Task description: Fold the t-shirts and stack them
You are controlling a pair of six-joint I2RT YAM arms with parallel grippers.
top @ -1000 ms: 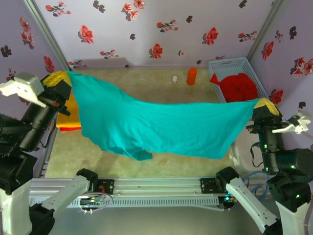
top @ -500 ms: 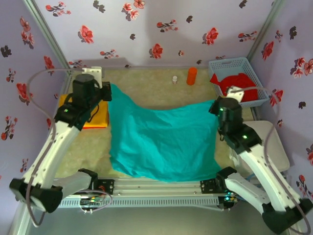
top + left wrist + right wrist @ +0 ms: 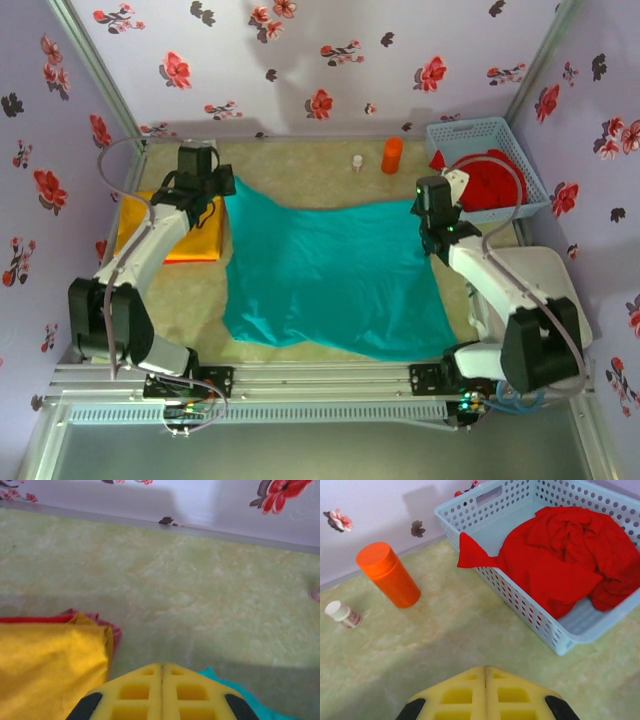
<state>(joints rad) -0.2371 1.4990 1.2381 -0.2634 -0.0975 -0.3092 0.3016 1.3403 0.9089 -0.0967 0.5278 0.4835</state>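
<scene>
A teal t-shirt [image 3: 330, 275] lies spread over the middle of the table, ending just short of the near edge. My left gripper [image 3: 222, 187] is shut on its far left corner. The left wrist view has the yellow fingers [image 3: 161, 665] pressed together with teal cloth [image 3: 257, 707] just under them. At the far right corner my right gripper [image 3: 425, 210] is shut on the shirt; its fingers [image 3: 485, 668] are closed and hide the cloth. A folded yellow-orange t-shirt [image 3: 165, 235] [image 3: 50, 665] rests on a red one at the left. More red t-shirts [image 3: 495, 180] [image 3: 560, 560] lie crumpled in the basket.
The light blue lattice basket [image 3: 470, 125] [image 3: 520, 600] stands at the back right. An orange cylinder [image 3: 392, 155] [image 3: 390, 575] and a small white bottle [image 3: 356, 162] [image 3: 342, 614] stand by the back wall. A white slab [image 3: 545, 270] sits at the right edge.
Both arms have swung forward and down, carrying the teal t-shirt from hanging stretched in the air to lying flat on the table. Both grippers stay shut.
</scene>
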